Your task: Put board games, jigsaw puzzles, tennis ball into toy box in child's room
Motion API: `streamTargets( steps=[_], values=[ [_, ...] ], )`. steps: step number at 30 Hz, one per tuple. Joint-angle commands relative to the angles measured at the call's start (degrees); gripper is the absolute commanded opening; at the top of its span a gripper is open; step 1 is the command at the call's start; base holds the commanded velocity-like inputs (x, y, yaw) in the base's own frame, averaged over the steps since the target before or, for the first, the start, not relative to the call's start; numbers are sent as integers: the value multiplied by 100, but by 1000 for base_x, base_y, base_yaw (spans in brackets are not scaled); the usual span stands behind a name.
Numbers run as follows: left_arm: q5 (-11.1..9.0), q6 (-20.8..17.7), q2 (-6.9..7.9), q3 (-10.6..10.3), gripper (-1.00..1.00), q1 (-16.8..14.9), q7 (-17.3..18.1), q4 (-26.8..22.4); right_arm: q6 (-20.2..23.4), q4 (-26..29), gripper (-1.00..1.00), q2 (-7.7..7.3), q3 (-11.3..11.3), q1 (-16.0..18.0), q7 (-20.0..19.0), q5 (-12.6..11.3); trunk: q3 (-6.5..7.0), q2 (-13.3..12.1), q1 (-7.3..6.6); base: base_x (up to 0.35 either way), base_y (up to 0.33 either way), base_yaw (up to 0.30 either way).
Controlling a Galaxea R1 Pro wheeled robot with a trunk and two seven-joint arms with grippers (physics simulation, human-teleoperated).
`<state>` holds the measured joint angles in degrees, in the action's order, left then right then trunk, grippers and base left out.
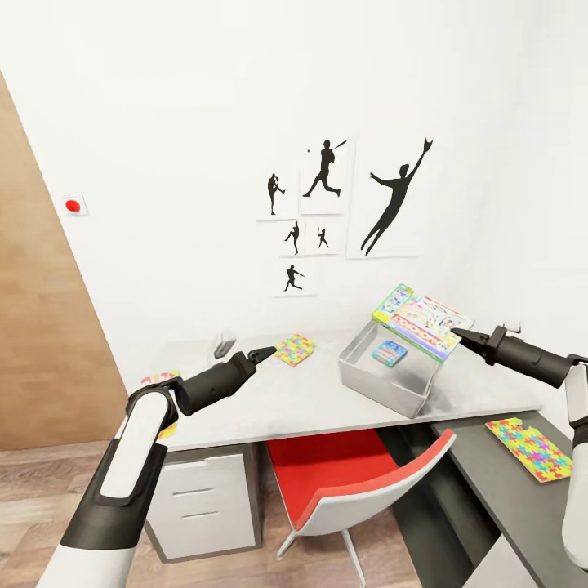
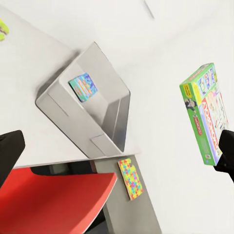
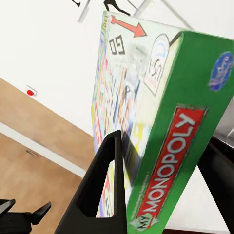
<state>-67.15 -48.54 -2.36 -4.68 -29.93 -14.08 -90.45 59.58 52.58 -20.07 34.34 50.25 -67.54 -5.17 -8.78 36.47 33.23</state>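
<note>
monopoly box is pinched flat in the right gripper right above the toy box; left gripper is held wide open, nothing in it.

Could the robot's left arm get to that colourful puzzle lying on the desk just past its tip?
Probably yes. The left tool hovers just short of the jigsaw puzzle, is not carrying anything, and nothing stands between them. The toy box sits off to the side, out of the way.
</note>
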Motion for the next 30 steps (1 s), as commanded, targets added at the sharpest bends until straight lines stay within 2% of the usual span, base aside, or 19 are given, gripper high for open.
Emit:
streamTargets(
  steps=[1, 7, 19, 30],
  values=[
    [-60, -15, -2, -1, 100, -5, -60, -6, 42, 0, -100, -2, 2, 5, 4, -27, -10, 9, 2, 0, -7, 0],
    [-62, -15, -2, 15, 100, -4, -49, -7, 42, 8, -100, 1, -4, 5, -2, -28, -10, 9, 2, 58, -93, 0],
    [-68, -15, -2, 27, 100, -4, -36, -8, 42, 20, -100, 2, -12, 4, -3, -27, -10, 9, 2, 205, -189, 0],
    [-69, -9, 4, 28, 100, 2, -36, -10, 42, 32, -100, 3, -22, -3, -5, -26, -10, 9, 2, 65, -43, 0]
  ],
)
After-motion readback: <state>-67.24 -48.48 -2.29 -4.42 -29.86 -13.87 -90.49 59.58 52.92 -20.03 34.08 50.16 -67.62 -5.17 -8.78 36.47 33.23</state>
